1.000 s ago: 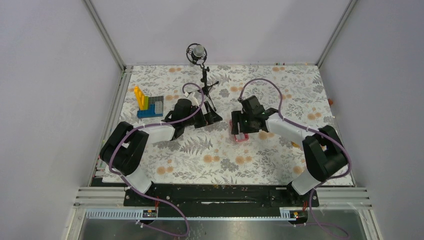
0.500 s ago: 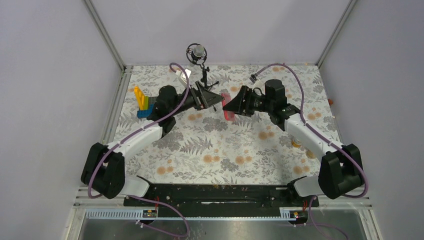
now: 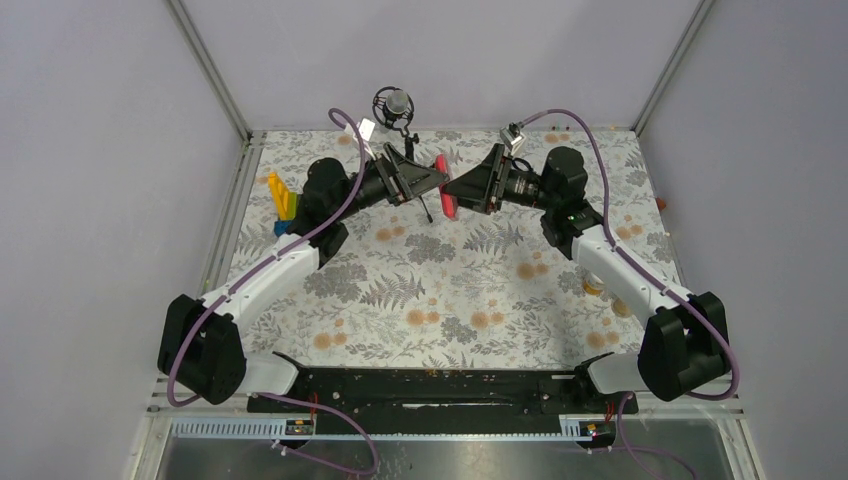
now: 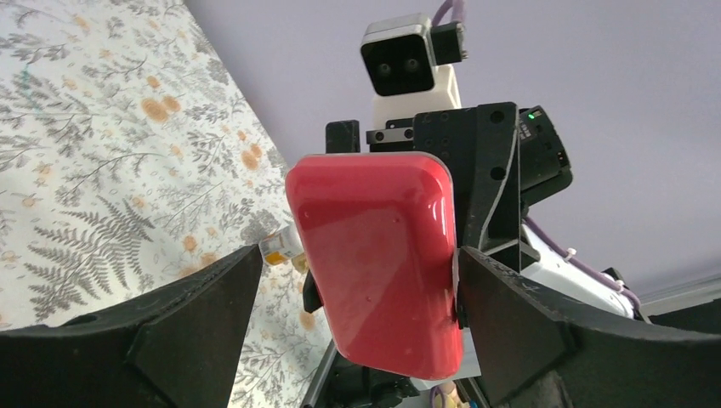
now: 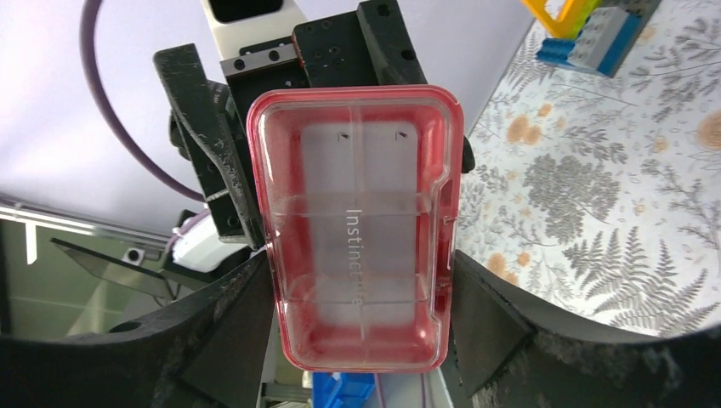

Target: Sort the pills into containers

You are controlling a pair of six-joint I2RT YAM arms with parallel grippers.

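The pink compartment box [image 3: 446, 192] hangs in the air above the back of the cloth, standing on edge. My right gripper [image 3: 465, 187] is shut on it. In the right wrist view the box [image 5: 357, 229] shows its clear face between both fingers [image 5: 361, 265], and I see no pills inside. My left gripper [image 3: 424, 181] is open and faces the box's red back [image 4: 374, 263]; its right finger [image 4: 510, 314] touches the box edge and the left finger [image 4: 195, 314] stands apart. A white-capped orange-labelled bottle [image 4: 281, 246] lies on the cloth by the right arm [image 3: 592, 287]. The clear yellowish bottle shows beside it, and loose pills do not show.
A blue, yellow and grey toy-brick block [image 3: 285, 205] stands at the back left and also shows in the right wrist view [image 5: 587, 34]. A microphone on a black stand [image 3: 398, 105] rises at the back centre, close behind both grippers. Frame posts and walls ring the flowered cloth [image 3: 440, 300].
My right gripper has lifted the pink box off the cloth and carried it up and back. My left arm has stretched up and back too, so the two grippers now meet at the box.
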